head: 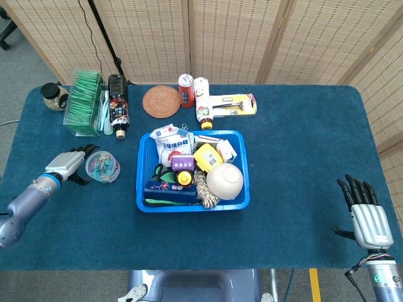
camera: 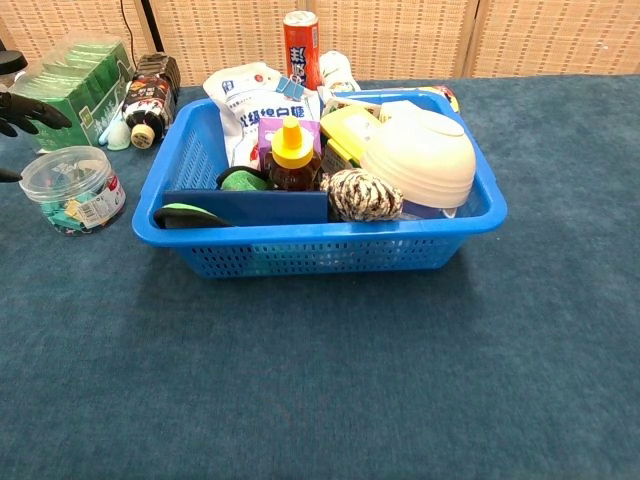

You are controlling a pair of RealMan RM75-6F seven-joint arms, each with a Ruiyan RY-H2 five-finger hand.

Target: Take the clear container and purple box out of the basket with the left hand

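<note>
The clear container [head: 102, 167] [camera: 75, 188], full of small coloured clips, stands upright on the blue cloth left of the blue basket [head: 192, 206] [camera: 320, 240]. My left hand [head: 66, 165] [camera: 25, 108] lies just left of it, fingers spread on either side and not closed on it. The purple box [head: 183, 163] [camera: 272, 135] sits in the basket's middle, behind a yellow-capped bottle [camera: 291, 155]. My right hand [head: 368, 217] hangs at the table's front right corner, fingers straight and apart, holding nothing.
The basket also holds a cream bowl [head: 225, 180], a twine ball [camera: 360, 194], a white pouch [head: 169, 141] and a yellow box [head: 207, 155]. Behind the container stand a green tea box [head: 85, 100] and a dark bottle [head: 117, 106]. A woven coaster [head: 162, 101], a red can and a white bottle sit at the back.
</note>
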